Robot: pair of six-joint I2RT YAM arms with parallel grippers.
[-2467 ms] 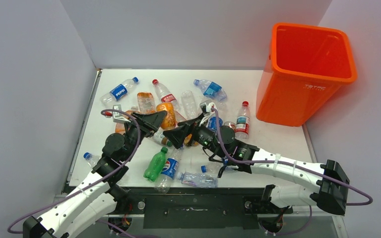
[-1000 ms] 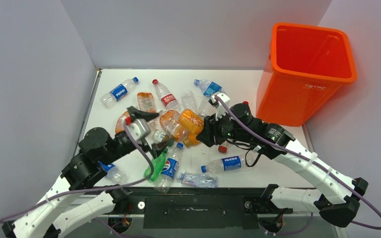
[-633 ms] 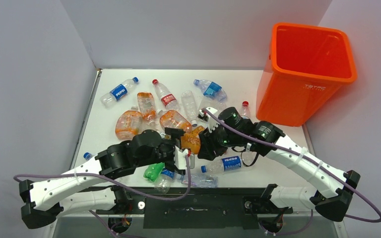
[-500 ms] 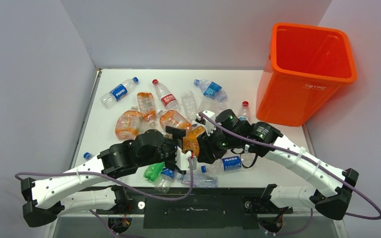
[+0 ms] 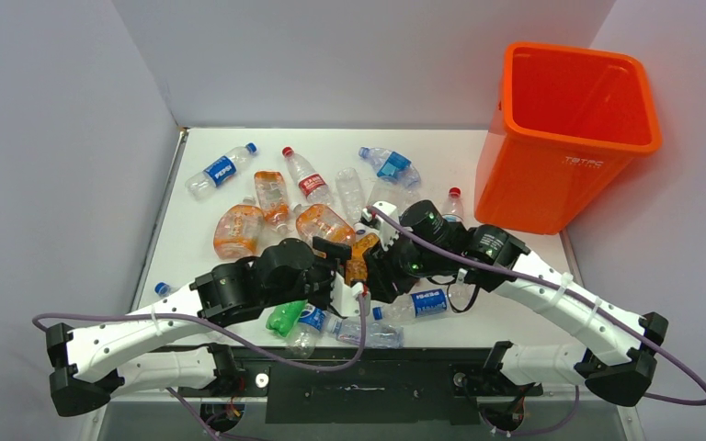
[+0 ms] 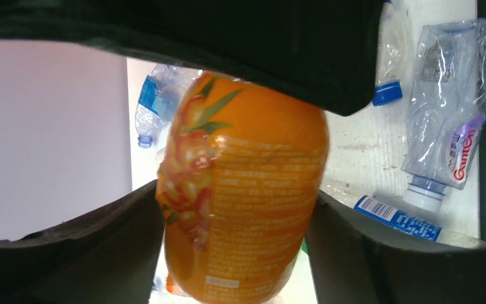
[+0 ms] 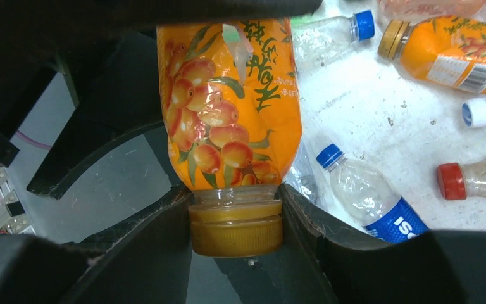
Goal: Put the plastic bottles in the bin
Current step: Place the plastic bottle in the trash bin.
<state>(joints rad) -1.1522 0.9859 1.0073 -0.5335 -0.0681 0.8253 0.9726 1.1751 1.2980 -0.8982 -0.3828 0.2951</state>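
Observation:
An orange juice bottle [image 5: 358,258] hangs above the middle of the table between both grippers. My right gripper [image 7: 235,212] is shut on its amber cap [image 7: 235,229], neck down in the right wrist view. My left gripper [image 6: 234,197] is closed on the bottle's body [image 6: 247,202], one finger pressing each side. In the top view the left gripper [image 5: 340,268] and right gripper [image 5: 375,263] meet head-on at the bottle. Several plastic bottles lie on the white table, among them a Pepsi bottle [image 5: 222,170] and a green bottle [image 5: 286,318]. The orange bin [image 5: 533,188] stands at the back right.
Orange-tinted bottles [image 5: 239,230] lie left of the grippers, a blue-labelled bottle [image 5: 414,301] and a crushed clear one [image 5: 373,333] lie near the front edge. A red-capped bottle [image 5: 451,204] stands beside the bin. Grey walls close in left and back.
My left arm has swung in from the left to the orange bottle, and its jaws have opened wider around the body. The right gripper has closed on the cap, shifting to the right.

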